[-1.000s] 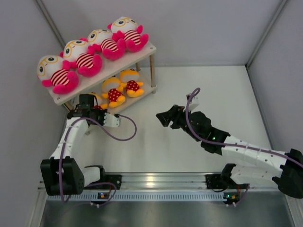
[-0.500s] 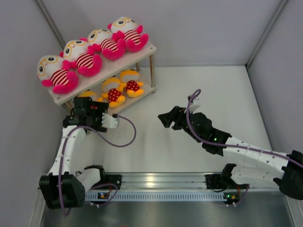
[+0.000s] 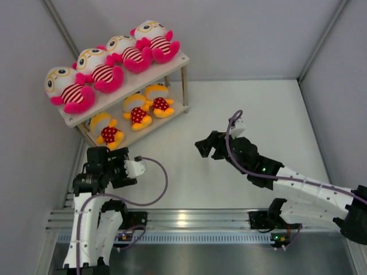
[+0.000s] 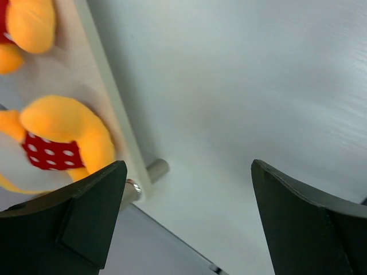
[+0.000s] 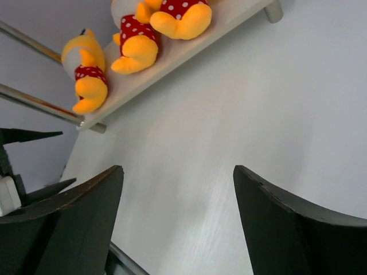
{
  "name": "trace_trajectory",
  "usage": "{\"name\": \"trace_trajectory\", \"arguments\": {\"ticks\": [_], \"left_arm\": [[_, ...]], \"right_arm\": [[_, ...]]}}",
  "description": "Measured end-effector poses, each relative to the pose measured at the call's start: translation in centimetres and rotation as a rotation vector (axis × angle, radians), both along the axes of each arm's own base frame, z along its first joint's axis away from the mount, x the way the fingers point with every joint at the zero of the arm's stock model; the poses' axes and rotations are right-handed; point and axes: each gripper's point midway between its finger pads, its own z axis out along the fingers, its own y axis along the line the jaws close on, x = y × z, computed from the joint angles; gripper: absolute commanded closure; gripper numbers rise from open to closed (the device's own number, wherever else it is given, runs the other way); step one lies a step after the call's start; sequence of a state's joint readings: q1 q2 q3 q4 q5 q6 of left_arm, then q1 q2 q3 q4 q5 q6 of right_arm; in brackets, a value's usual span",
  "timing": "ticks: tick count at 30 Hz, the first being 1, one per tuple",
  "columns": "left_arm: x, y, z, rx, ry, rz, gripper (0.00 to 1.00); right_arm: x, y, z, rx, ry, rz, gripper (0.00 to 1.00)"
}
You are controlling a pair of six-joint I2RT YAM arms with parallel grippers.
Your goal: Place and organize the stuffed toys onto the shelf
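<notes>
The shelf (image 3: 140,82) stands at the far left. Several large striped stuffed toys (image 3: 97,66) lie in a row on its top board. Three small yellow ones lie on the lower board (image 3: 166,117): left (image 3: 106,129), middle (image 3: 137,110), right (image 3: 159,98). My left gripper (image 3: 98,153) is open and empty, just in front of the shelf's near left corner. In the left wrist view, the left gripper (image 4: 189,166) frames bare table, with the leftmost small toy (image 4: 63,137) beside the board edge (image 4: 114,109). My right gripper (image 3: 205,144) hangs open and empty over the table's middle, and in its wrist view the right gripper (image 5: 178,169) faces the shelf (image 5: 189,51).
Grey walls enclose the table on the left, back and right, and the shelf's left end sits close to the left wall. A metal rail (image 3: 183,217) with both arm bases runs along the near edge. A shelf foot (image 4: 156,169) stands just ahead of my left fingers.
My left gripper has opened, let go of the leftmost small toy on the lower board, and pulled back toward the near edge. The right gripper has opened a little wider.
</notes>
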State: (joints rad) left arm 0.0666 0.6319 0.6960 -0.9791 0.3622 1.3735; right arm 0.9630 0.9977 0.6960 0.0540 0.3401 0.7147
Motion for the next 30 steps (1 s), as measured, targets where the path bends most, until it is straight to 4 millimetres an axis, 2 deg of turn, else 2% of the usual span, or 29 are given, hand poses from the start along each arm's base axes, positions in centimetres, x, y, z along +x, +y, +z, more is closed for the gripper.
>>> {"name": "trace_trajectory", "arguments": {"ticks": [4, 6, 8, 9, 10, 14, 16, 19, 22, 30], "left_arm": [[-2.0, 0.9, -2.3, -0.018, 0.066, 0.129, 0.07], [-2.7, 1.7, -3.6, -0.008, 0.103, 0.196, 0.04], [-3.6, 2.4, -5.1, -0.002, 0.150, 0.269, 0.02], [-4.0, 2.8, -5.8, 0.001, 0.171, 0.308, 0.02], [-4.3, 3.1, -6.5, 0.001, 0.189, 0.351, 0.02], [-5.6, 4.6, -9.5, 0.012, 0.229, 0.526, 0.02], [-6.1, 5.3, -10.6, 0.012, 0.229, 0.618, 0.02], [-5.5, 6.4, -10.3, -0.009, 0.158, 0.739, 0.02], [-4.0, 7.1, -9.1, -0.050, 0.057, 0.830, 0.02], [-2.7, 8.1, -8.4, -0.097, -0.040, 0.943, 0.03]], "right_arm": [[0.7, -2.2, -1.8, -0.103, 0.034, -0.041, 0.16], [1.6, -4.5, -2.6, -0.158, 0.057, -0.093, 0.16], [2.9, -8.1, -3.6, -0.217, 0.094, -0.183, 0.12], [3.3, -9.5, -3.8, -0.235, 0.103, -0.223, 0.03], [3.8, -11.7, -4.1, -0.266, 0.119, -0.284, 0.01], [4.2, -20.9, -4.3, -0.380, 0.149, -0.534, 0.01], [3.8, -24.2, -3.9, -0.418, 0.140, -0.631, 0.01], [3.0, -28.1, -3.9, -0.472, 0.136, -0.757, 0.01], [2.4, -29.7, -4.4, -0.511, 0.138, -0.796, 0.01], [1.7, -30.4, -5.9, -0.490, 0.121, -0.843, 0.00]]}}
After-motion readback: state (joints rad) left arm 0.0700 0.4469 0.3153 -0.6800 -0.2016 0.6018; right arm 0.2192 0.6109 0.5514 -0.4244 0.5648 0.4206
